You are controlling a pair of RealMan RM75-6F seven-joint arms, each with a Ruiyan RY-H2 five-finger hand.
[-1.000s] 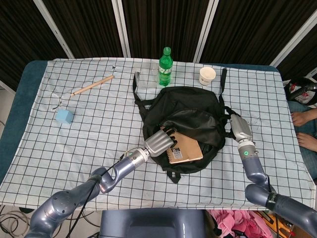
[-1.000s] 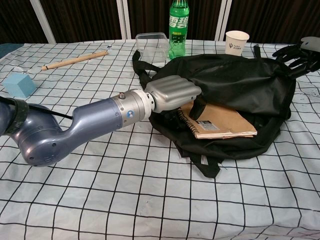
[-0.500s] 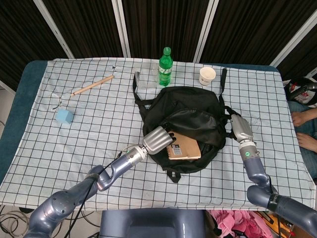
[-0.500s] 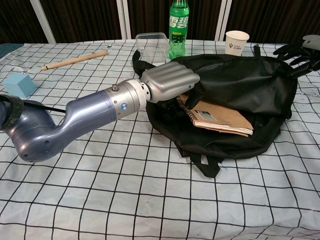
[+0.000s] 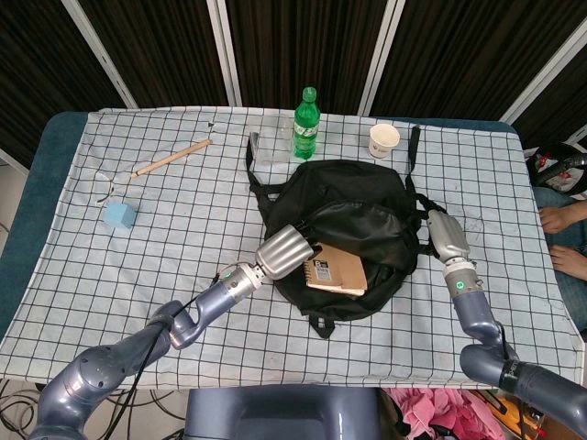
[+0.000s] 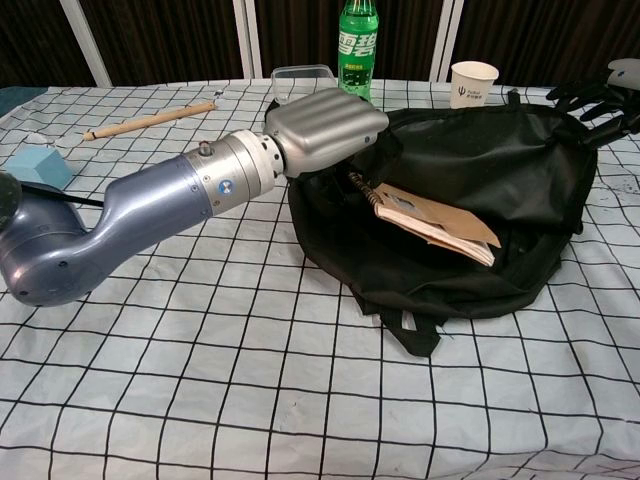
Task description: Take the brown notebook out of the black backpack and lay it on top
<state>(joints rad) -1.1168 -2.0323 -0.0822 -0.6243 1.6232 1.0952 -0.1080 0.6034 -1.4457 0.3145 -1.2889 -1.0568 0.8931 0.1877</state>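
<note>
A: Nearest stuff first?

B: Left arm comes in from the lower left. The silver left hand [image 6: 322, 130] is at the near-left edge of the soft black fabric backpack [image 5: 353, 220], fingers curled onto the spiral-bound corner of the brown card-cover notebook [image 6: 430, 220], so it's holding that. Chest view: notebook lifted at the spiral end and tilted, pages fanning a bit, far end over the bag's dark fabric.

A: Head view agree?

B: Yes, w/ more context. From above the notebook [image 5: 336, 272] sits over the bag's front-lower part and looks almost flat; the tilt only reads from the chest cam. Left hand [image 5: 284, 252] is just left of it; fingertips hidden under the knuckle shell in both views.

A: Right hand?

B: Head view shows the grey right hand [image 5: 443, 236] against the bag's right side by a strap, but can't tell whether it grips fabric. Chest view catches only dark fingers [image 6: 590, 97] at the far right frame edge, spread, beside the bag's top corner. State: can't tell.

A: Farther back?

B: Left side: small light-blue cube [image 5: 119, 215], then a long wooden stick [image 5: 171, 158]. Behind the bag: clear plastic box [image 6: 301, 80], green plastic bottle w/ green cap [image 5: 305, 125], white paper cup [image 5: 384, 140]. All on a white black-grid tablecloth [image 5: 138, 275]. Chest view cuts off the bottle's top; head view shows it whole.
</note>
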